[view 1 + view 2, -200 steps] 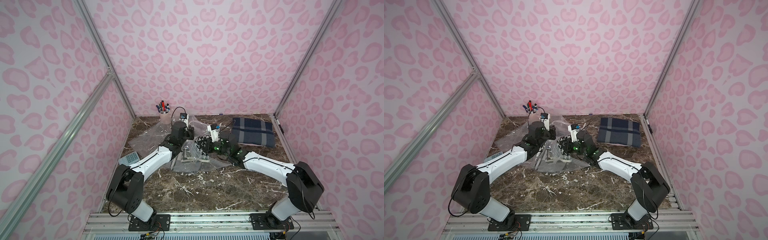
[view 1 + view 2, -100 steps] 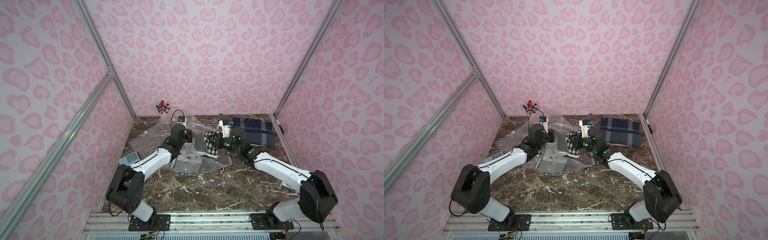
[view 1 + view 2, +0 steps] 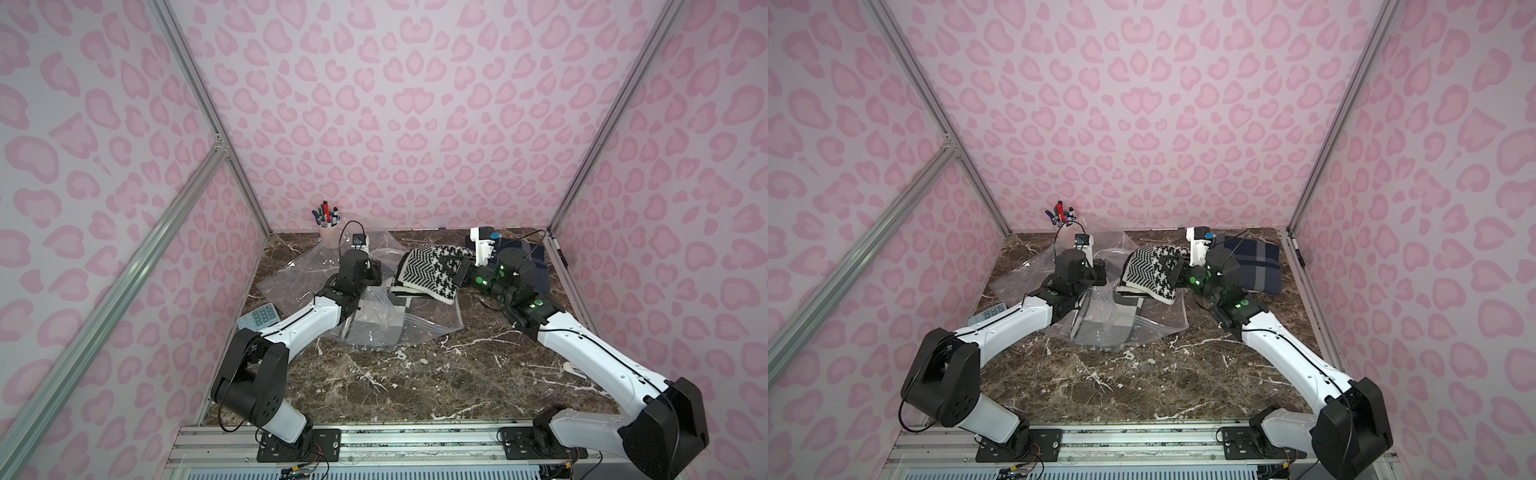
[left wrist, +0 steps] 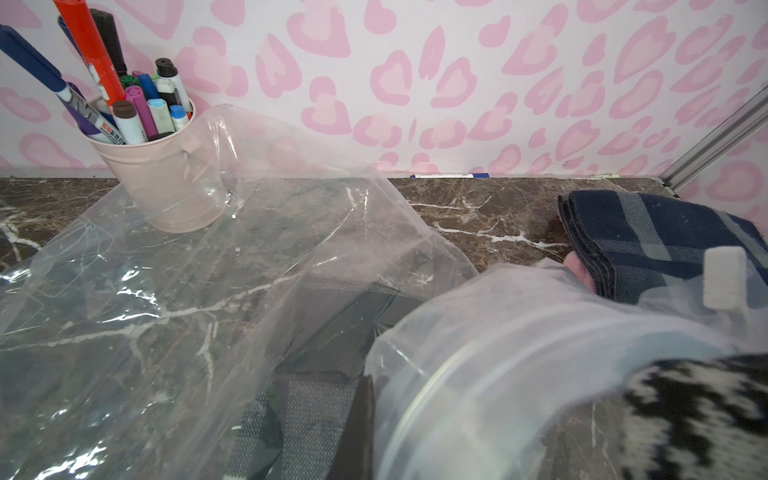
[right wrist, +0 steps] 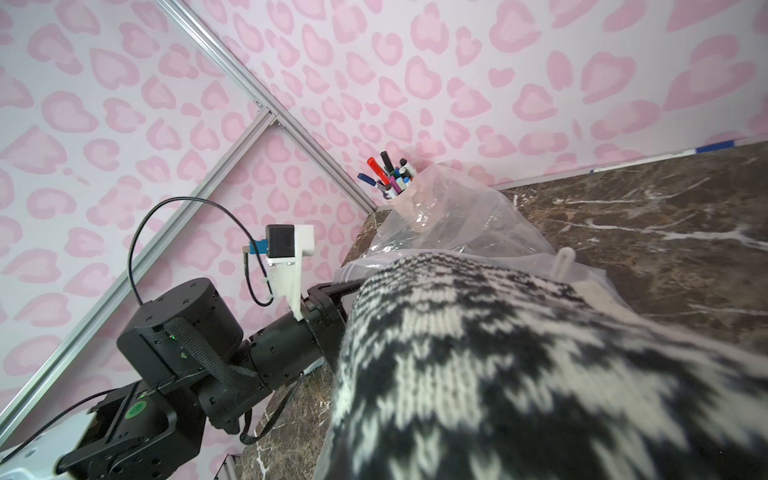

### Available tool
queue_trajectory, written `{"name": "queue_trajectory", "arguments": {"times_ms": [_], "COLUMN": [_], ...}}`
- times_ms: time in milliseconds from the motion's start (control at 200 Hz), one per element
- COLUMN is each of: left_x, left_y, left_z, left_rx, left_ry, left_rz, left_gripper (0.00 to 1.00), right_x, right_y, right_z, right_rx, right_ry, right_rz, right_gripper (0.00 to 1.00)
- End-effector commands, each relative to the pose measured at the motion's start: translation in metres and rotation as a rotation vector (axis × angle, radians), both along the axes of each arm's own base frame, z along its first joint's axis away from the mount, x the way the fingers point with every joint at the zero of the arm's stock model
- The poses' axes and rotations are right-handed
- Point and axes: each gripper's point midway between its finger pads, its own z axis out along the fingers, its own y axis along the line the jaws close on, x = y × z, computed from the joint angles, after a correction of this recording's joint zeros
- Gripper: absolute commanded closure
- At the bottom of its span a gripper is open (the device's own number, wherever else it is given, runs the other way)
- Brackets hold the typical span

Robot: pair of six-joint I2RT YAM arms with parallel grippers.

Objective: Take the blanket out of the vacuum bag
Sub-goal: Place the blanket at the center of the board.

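Over the vacuum bag (image 3: 419,326), the blanket (image 3: 424,270) hangs from the right hand (image 3: 459,272).

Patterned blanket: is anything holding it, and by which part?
The right arm's fingers pinch the patterned blanket at its edge nearest that arm; the left arm's fingers pinch the vacuum bag.

Print shows on the white barrel of one marker (image 4: 109,132) in my pen cup (image 4: 174,183), too blurred to read. My keypad (image 3: 262,318) by the left wall has keys too small to make out. I read no other text, label or number anywhere.
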Motion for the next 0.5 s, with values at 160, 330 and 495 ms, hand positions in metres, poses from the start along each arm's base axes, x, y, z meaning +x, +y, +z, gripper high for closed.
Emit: {"name": "queue_trajectory", "arguments": {"times_ms": [160,330,495], "left_x": [0.008,0.014,0.02], "left_y": [0.028,0.031,0.035], "left_z": [-0.007,0.006,0.016], "left_rx": [-0.019,-0.029,-0.034], "left_ry": [0.054,0.027,-0.004], "left_rz": [0.128,0.133,0.139], "left_gripper": [0.96,0.96,0.96], "right_x": [0.002,0.0,-0.005], "right_y": [-0.064,-0.114,-0.153], "right_z": [0.004,-0.01,-0.035], "right_rx": [-0.033,-0.101,-0.143], "right_ry": [-0.032,-0.008,0.053], "right_rz": [-0.165,-0.296,-0.413], "right_gripper": [1.0,1.0,1.0]}}
